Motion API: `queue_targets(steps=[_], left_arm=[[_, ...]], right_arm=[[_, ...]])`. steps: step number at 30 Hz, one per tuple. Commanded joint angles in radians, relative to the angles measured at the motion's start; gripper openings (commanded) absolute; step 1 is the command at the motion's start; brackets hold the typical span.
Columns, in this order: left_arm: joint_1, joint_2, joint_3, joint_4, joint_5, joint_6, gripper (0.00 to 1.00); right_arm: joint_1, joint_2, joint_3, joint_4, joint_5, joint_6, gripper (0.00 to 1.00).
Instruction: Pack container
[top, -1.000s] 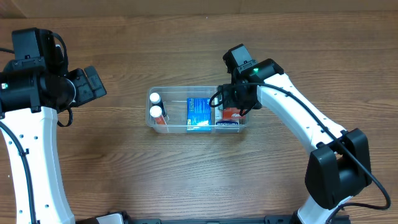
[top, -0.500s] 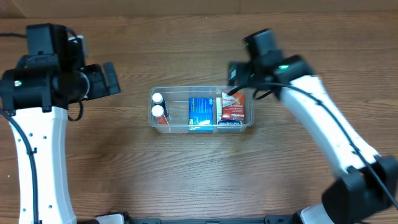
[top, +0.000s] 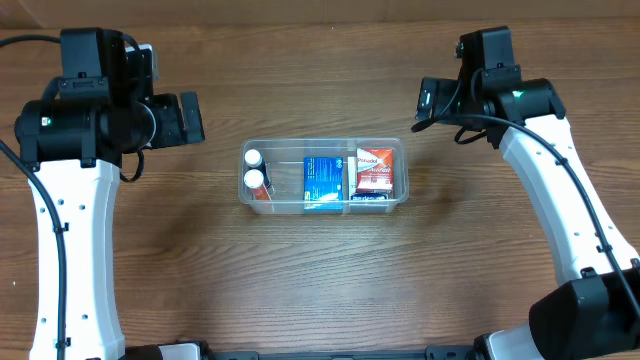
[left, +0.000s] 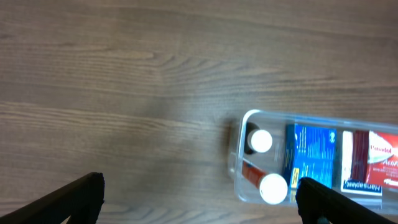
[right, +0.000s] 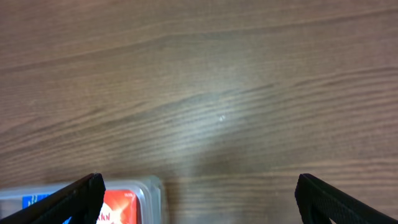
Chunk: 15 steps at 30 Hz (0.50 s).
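Left wrist cam: red/white box (left: 377, 160) at right end of container (left: 239, 163) reads "Panadol". Dark-blue box (left: 363, 185) touching it, same end, along the container's near wall, reads "Hansaplast". Blue box (left: 309, 152) mid-container: print too small to read. Overhead: txt not legible.

Overhead cam looks straight down, but the bench (top: 320, 290) runs out of view at left and right. Both wrist cams face down at the wood too, well above it; left one catches most of the container (left: 238, 155), right one just a corner.
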Motion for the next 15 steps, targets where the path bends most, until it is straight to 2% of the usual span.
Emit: queue_targets(steps=[1,8,15], left_arm=[[-0.006,-0.023,0.006,-0.027,0.006,0.026,1.0],[-0.008,-0.194,-0.042,-0.068,0.004,0.026,1.0],[-0.008,-0.578,-0.277,0.017,0.003,0.079,1.0]], right_arm=[[-0.001,-0.123,0.014,-0.032,0.049,0.048,1.0],[-0.001,-0.305,0.008,-0.145,0.106,0.133,1.0],[0.014,-0.612,-0.161,-0.166,0.138,0.187,1.0]])
